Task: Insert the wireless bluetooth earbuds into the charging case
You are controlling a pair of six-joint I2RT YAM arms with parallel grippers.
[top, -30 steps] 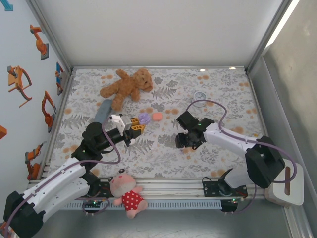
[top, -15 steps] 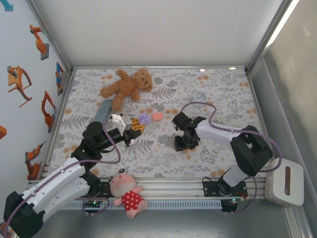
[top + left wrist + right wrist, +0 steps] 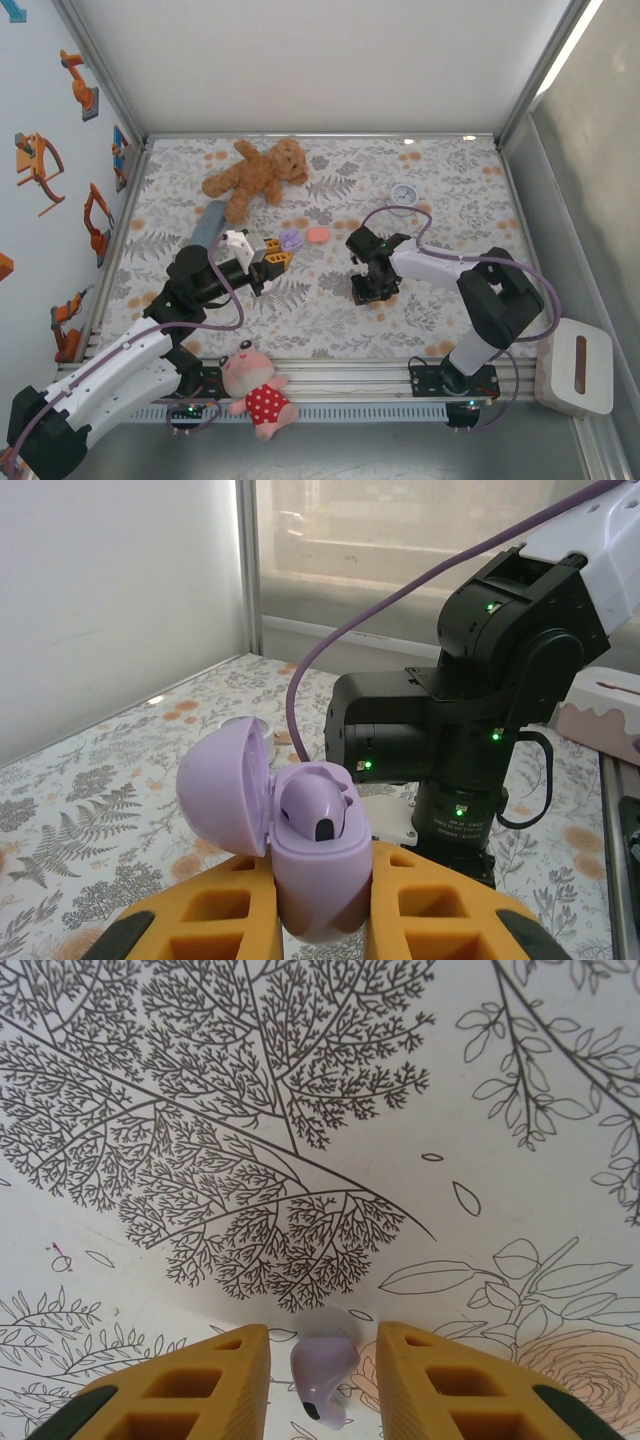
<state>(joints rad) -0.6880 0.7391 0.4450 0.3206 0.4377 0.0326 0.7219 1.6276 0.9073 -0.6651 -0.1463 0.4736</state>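
My left gripper (image 3: 322, 885) is shut on a purple charging case (image 3: 318, 865), held upright with its lid (image 3: 225, 792) swung open to the left. One purple earbud (image 3: 318, 805) sits in the case. In the top view that gripper (image 3: 276, 257) hovers left of centre with the case (image 3: 291, 239) at its tips. My right gripper (image 3: 323, 1345) points down at the cloth, open, with a second purple earbud (image 3: 324, 1380) lying between its fingers and a gap on each side. From above, the right gripper (image 3: 365, 292) is at mid-table.
A brown teddy bear (image 3: 255, 175) lies at the back left. A small pink case (image 3: 318, 235) rests on the patterned cloth beside the purple one, and a small clear disc (image 3: 404, 192) sits further back. A doll in a red dress (image 3: 258, 388) lies on the front rail.
The right arm has folded in and its gripper has come down a little, its jaws narrowing around the earbud on the cloth. The left arm and case have stayed still.
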